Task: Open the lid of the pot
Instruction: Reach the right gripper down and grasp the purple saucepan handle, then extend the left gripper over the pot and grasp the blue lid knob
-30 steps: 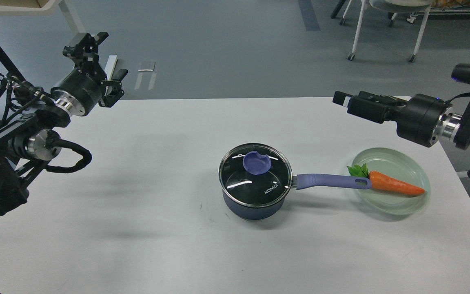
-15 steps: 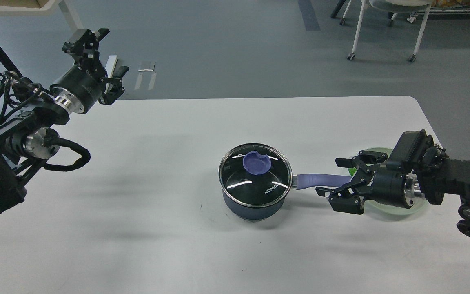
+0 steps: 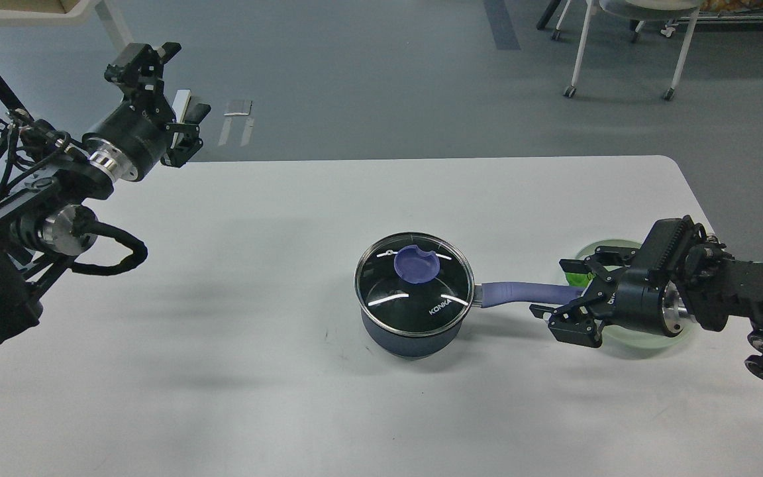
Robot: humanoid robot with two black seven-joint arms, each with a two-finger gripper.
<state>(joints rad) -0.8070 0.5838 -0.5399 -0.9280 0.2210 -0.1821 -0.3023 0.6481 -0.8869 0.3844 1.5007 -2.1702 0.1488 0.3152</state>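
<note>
Black metal makes up the left arm, which comes in from the left edge and rises to the left gripper [image 3: 168, 89], held high over the far-left corner of the white table [image 3: 236, 371] with its two fingers spread apart and nothing between them. Well to the right of it, near the middle of the table, stands the pot [image 3: 408, 334], a dark navy saucepan. The pot lid [image 3: 414, 281] sits flat on its rim, clear glass ringed in metal, with a purple-blue knob [image 3: 417, 263] and white KONKA lettering near its right edge. From the pot's right side the long purple-blue handle [image 3: 524, 291] runs out toward the right. At the handle's far end is the right gripper [image 3: 572, 295], low over the table, its fingers parted, one on the far side and one on the near side of the handle end; whether they touch it cannot be told. Behind that gripper a pale green glass plate [image 3: 650, 340] shows in part, with green leaves [image 3: 575, 279] at its left rim.
</note>
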